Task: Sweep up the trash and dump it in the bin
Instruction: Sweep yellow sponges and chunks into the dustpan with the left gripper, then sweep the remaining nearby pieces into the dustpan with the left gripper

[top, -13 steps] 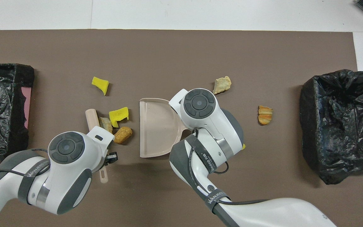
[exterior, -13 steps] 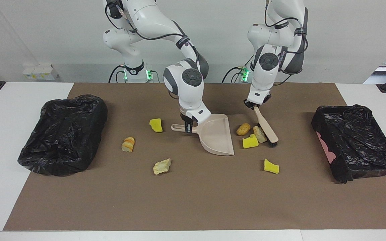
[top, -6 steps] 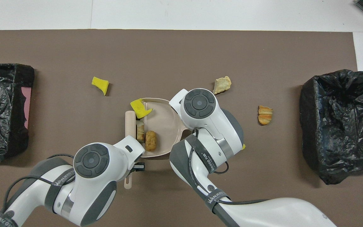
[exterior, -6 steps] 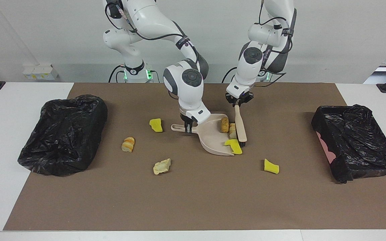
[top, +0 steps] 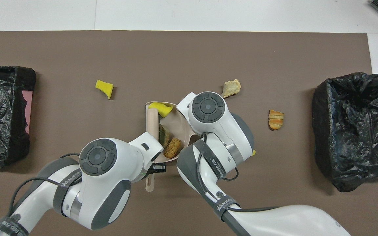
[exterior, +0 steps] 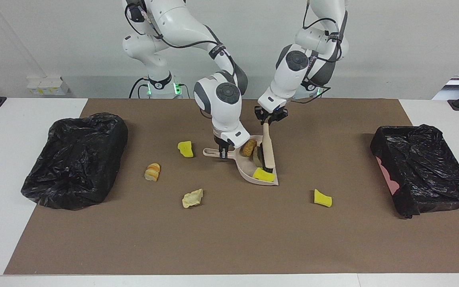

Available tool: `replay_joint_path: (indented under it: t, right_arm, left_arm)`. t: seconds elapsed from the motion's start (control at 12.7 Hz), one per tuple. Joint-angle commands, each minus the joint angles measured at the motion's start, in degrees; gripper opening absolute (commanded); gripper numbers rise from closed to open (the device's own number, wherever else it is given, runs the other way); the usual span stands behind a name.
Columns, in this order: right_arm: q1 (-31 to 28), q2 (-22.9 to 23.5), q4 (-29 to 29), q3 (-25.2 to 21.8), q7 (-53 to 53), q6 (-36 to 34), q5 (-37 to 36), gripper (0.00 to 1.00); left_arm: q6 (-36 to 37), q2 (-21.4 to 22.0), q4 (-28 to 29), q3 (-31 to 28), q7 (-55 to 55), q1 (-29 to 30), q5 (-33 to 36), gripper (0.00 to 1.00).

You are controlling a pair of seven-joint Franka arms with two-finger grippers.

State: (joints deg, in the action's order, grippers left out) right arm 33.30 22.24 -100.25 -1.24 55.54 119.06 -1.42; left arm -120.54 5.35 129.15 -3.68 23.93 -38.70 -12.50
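Three bits of trash lie in the dustpan [exterior: 249, 172]: a yellow sponge chunk [exterior: 263, 174] at its open lip, a greenish chunk [top: 163, 137] in the middle, and a brown bread lump [exterior: 248, 147] closest to the handle. The left gripper [exterior: 269, 119] is pinched tight on the brush [exterior: 268, 148], which slants down from it into the pan, bristles touching the yellow chunk. The right gripper [exterior: 223, 151] is clamped on the dustpan's handle, the pan resting on the brown mat [exterior: 229, 239] and spreading from it toward the left arm's end. Four more bits lie loose on the mat: a sponge [exterior: 185, 149] just beside the right gripper, a bread lump [exterior: 152, 172] and a pale lump [exterior: 192, 198] toward the right arm's end, and a sponge [exterior: 322, 198] toward the left arm's end. Black-lined bins [exterior: 76, 159] [exterior: 424, 169] sit at each end.
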Motion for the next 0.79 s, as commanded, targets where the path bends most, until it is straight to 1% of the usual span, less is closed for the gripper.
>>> replay_joint_path:
  t: [0.0, 0.16, 0.32, 0.47, 0.63, 0.71]
  right_arm:
    - [-0.78, 0.52, -0.03, 0.36, -1.84, 0.38, -0.69, 0.00]
    - [-0.69, 0.52, -0.12, 0.36, -1.84, 0.21, -0.69, 0.00]
    - [-0.78, 0.52, -0.12, 0.36, -1.84, -0.32, -0.69, 0.00]
    - [-0.69, 0.52, -0.03, 0.36, -1.84, -0.32, -0.69, 0.00]
    - [-0.78, 0.52, -0.03, 0.36, -1.84, -0.41, -0.69, 0.00]
    - [-0.78, 0.52, -0.12, 0.28, -1.84, -0.41, -0.69, 0.00]
  left_arm:
    - [8.37, 0.01, -4.86, -0.97, -3.26, 2.65, -0.34, 0.00]
    - [8.75, 0.19, -4.96, -1.06, -6.95, 6.78, 1.50, 0.00]
    - [8.92, -0.16, -5.05, -0.97, -11.51, 10.47, 6.23, 0.00]
    - [8.31, -0.42, -5.05, -1.06, -15.39, 12.67, 7.40, 0.00]
    - [8.22, -1.04, -6.19, -0.97, -21.27, 16.54, 10.81, 0.00]
    - [8.05, -2.09, -7.06, -0.97, -23.03, 18.29, 11.00, 0.00]
